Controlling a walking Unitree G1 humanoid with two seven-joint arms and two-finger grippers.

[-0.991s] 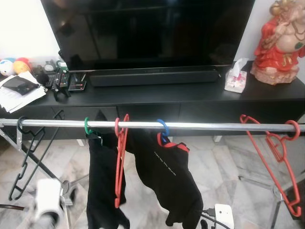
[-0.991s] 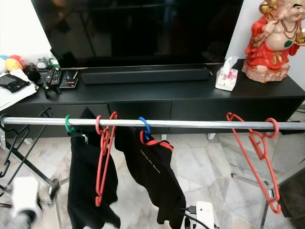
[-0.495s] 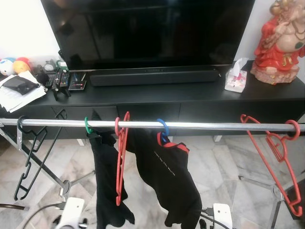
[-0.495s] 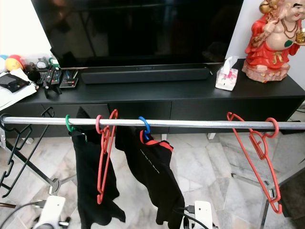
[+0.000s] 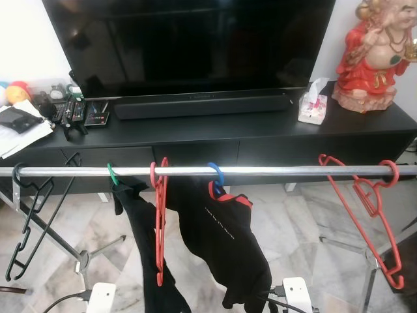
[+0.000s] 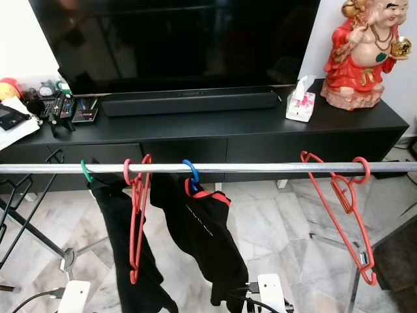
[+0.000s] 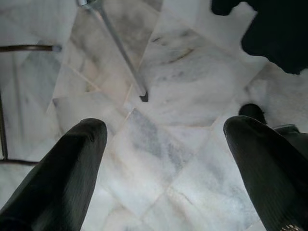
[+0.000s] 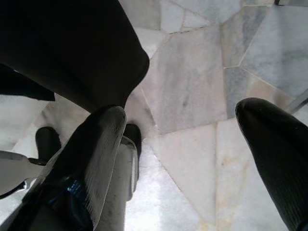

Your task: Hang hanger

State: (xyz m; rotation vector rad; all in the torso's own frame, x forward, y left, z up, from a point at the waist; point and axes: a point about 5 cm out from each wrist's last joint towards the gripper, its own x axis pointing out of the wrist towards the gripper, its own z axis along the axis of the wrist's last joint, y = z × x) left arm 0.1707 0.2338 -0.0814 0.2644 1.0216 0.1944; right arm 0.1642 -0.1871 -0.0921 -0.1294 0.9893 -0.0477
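Head views. A silver rail [image 5: 273, 171] crosses the frame in front of a black TV console [image 5: 260, 134]. From the robot's left, the rail carries a black hanger [image 5: 26, 222], a green-hooked hanger [image 5: 113, 175] with a black garment [image 5: 153, 254], an empty red hanger [image 5: 159, 222] hanging edge-on, a blue-hooked hanger [image 5: 215, 176] bearing a black top with red trim [image 5: 221, 248], and, well apart at the right end, a second empty red hanger [image 6: 339, 208] set at a tilt. A long bare stretch of rail lies between the blue hook and that right-hand hanger. The lower ends of the garments are cut off by the frame edge, as are the two white wrist housings, left [image 5: 101, 298] and right [image 5: 296, 297]. Behind, a television [image 5: 189, 45], soundbar [image 5: 202, 104], tissue box [image 5: 311, 104] and red figurine [image 5: 371, 55] stand on the console.

Left wrist view. The left gripper [image 7: 163, 159] is spread wide and empty above the marble floor [image 7: 168, 96]; a rack leg [image 7: 118, 48] crosses above it.

Right wrist view. The right gripper [image 8: 187, 144] is likewise spread wide and empty; a black garment hem [image 8: 72, 43] hangs near one finger.
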